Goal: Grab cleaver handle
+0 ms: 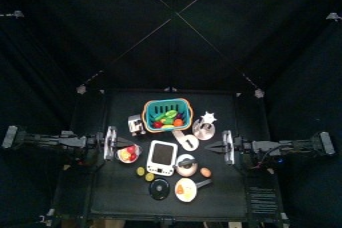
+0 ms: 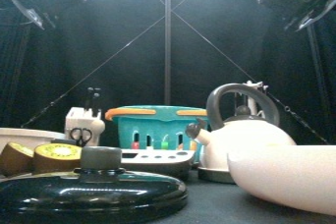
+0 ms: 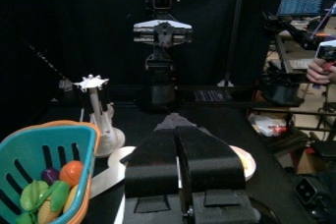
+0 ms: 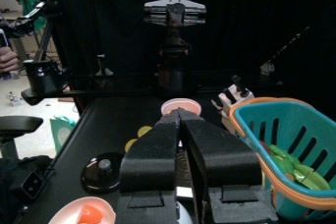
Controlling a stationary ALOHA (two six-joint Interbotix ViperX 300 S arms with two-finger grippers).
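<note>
left gripper point(image 3: 184, 130): closed, holding nothing, by table's point(image 1: 120, 187) left edge
right gripper point(image 4: 184, 122): closed, holding nothing, right edge

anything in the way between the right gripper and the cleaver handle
nothing visible does. from above, the cleaver handle lies beside the white board, and the table between it and the shut right gripper looks bare. the kettle sits just in front of that path.
</note>
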